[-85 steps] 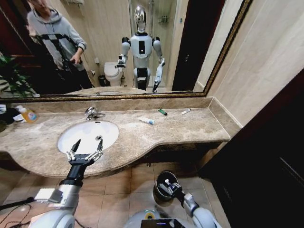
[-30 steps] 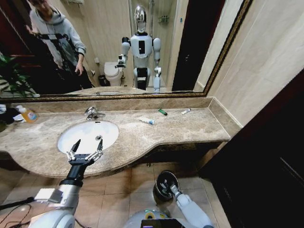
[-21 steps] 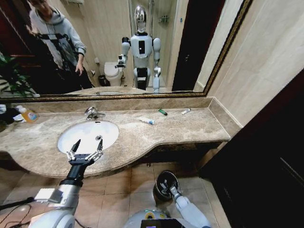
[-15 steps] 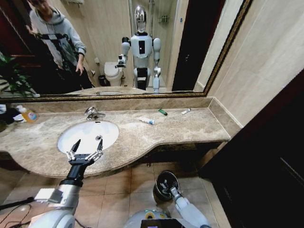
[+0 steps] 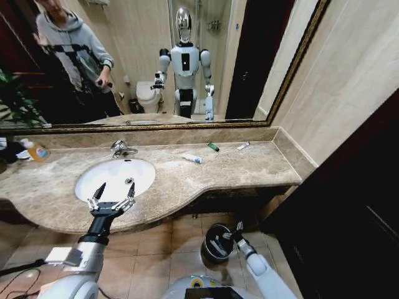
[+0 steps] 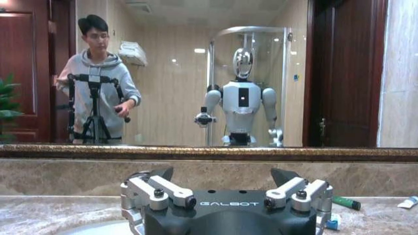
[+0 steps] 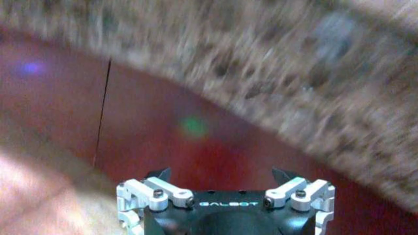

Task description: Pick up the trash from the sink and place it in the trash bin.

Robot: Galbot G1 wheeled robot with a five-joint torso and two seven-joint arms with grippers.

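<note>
The right gripper (image 5: 238,228) has risen from inside the bin (image 5: 217,243) to its rim, fingers apart and empty. The left gripper (image 5: 111,198) stays spread wide over the sink (image 5: 115,177)'s near edge. Trash lies on the counter (image 5: 249,165) behind: a white tube (image 5: 192,158), a green piece (image 5: 213,147), a small white packet (image 5: 244,146).

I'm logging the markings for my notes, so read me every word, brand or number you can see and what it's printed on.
"GALBOT": on the black body of the left gripper.
"GALBOT": on the black body of the right gripper.
White tube with blue marks on the beige-brown marble counter: print too small to read.
Clear bottle with an orange label: label unreadable.
</note>
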